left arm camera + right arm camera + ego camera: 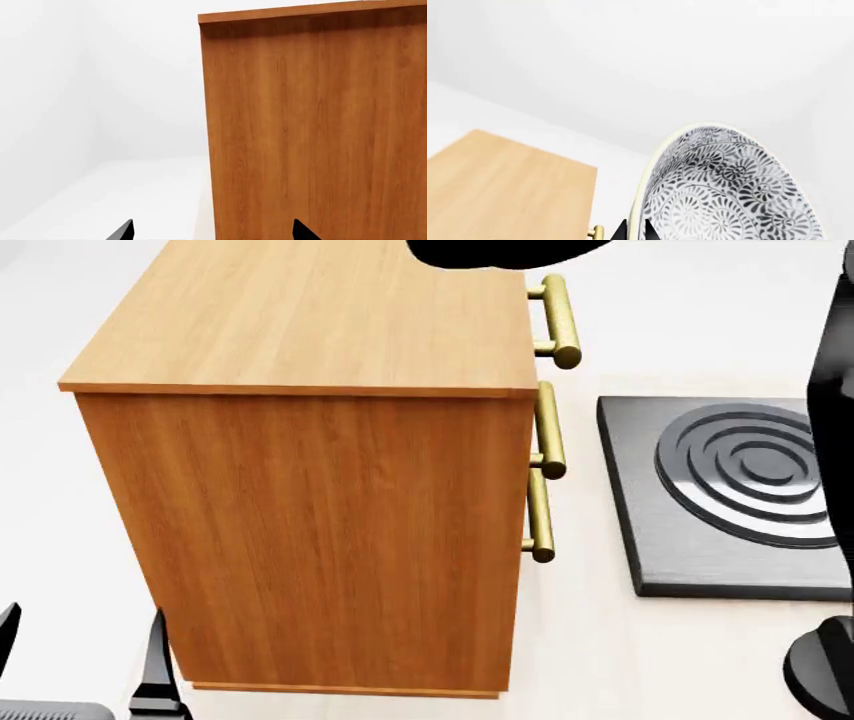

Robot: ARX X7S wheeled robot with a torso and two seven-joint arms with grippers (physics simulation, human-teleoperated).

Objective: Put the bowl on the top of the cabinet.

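The bowl (727, 190), white with a dense dark floral pattern, shows only in the right wrist view. It is tilted on edge, and my right gripper (635, 231) is shut on its rim, one fingertip on each side. The bowl is held in the air beside the cabinet's flat top (500, 190), near a brass handle (597, 232). In the head view the orange-brown cabinet (334, 530) fills the middle and the bowl is hidden. My left gripper (213, 231) is open and empty, low beside the cabinet's side wall (313, 125). It also shows at the lower left of the head view as the left gripper (80, 642).
Brass bar handles (558, 320) stick out from the cabinet's front on the right. A black square slab with raised concentric rings (747, 490) lies on the pale floor beside them. Dark parts of my right arm (494, 250) cross the top and right edges.
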